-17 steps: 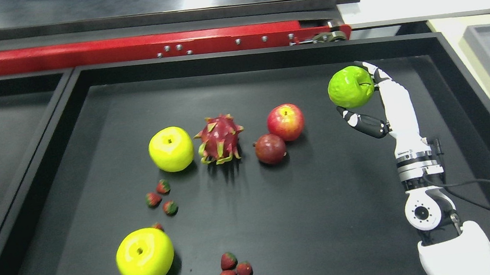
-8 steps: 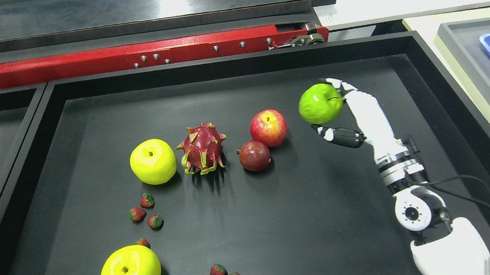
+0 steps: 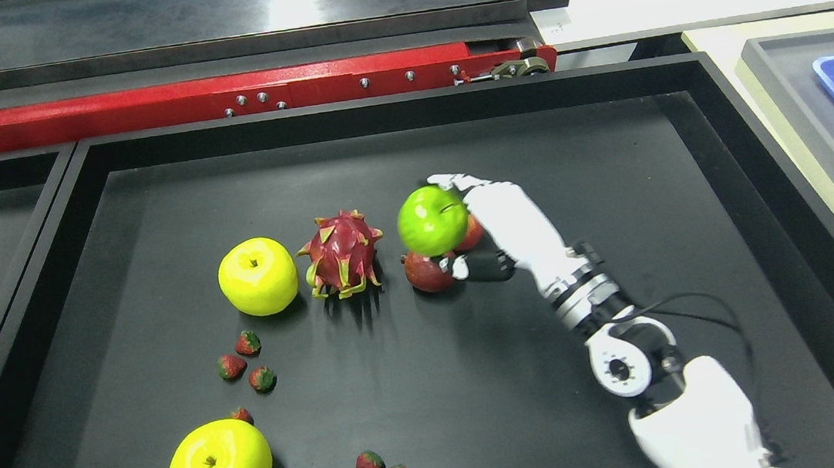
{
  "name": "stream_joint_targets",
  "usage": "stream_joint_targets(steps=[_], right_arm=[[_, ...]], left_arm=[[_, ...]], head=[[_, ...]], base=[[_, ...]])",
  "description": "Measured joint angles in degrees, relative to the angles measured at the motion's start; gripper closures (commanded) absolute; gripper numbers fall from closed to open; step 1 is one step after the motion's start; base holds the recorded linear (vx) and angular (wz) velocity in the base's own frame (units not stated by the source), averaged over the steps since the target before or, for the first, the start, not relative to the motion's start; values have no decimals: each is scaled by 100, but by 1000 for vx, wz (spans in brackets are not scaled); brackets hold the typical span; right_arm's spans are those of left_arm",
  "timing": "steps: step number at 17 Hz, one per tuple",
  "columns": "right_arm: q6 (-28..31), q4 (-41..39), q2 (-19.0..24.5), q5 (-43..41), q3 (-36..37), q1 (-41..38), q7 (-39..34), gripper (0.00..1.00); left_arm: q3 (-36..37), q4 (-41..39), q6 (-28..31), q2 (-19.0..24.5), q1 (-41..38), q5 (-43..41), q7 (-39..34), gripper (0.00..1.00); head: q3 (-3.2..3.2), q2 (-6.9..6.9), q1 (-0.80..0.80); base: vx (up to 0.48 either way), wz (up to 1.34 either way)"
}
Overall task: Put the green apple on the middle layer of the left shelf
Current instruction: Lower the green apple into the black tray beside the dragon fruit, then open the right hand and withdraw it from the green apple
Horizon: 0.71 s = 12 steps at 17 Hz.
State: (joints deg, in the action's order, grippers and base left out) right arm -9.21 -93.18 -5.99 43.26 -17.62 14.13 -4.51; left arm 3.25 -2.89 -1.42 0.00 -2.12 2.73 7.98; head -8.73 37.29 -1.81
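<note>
Crowded left of centre: dragon fruit (image 3: 342, 255), yellow apples (image 3: 258, 276), strawberries (image 3: 247, 362); open tray floor (image 3: 692, 197) on right.

Right hand (image 3: 474, 228) raised, fingers curled in a grasp.
</note>
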Motion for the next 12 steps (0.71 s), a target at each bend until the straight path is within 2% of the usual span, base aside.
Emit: stream_joint_targets(steps=[1, 2, 3, 4, 7, 12], right_arm=[[-5, 55, 47, 22, -140, 24, -21, 96], [-9, 115, 100, 36, -291, 46, -35, 82], [-13, 164, 149, 43, -423, 67, -51, 30], [-13, 206, 188, 43, -525, 71, -58, 0], [16, 319, 295, -136, -791, 2, -77, 0], [47, 425, 411, -1145, -731, -240, -89, 0]], left_arm=[[0, 0, 0, 0, 0, 0, 0, 0], [0, 0, 0, 0, 0, 0, 0, 0], [0, 0, 0, 0, 1, 0, 0, 0], [0, -1, 0, -1, 1, 0, -1, 0], [0, 0, 0, -1, 1, 0, -1, 0], [0, -1, 0, -1, 1, 0, -1, 0]], head=[[0, 0, 0], [0, 0, 0], [0, 0, 0], [0, 0, 0], [0, 0, 0], [0, 0, 0]], base=[[0, 0], [8, -21], [8, -21], [0, 0], [0, 0], [4, -3]])
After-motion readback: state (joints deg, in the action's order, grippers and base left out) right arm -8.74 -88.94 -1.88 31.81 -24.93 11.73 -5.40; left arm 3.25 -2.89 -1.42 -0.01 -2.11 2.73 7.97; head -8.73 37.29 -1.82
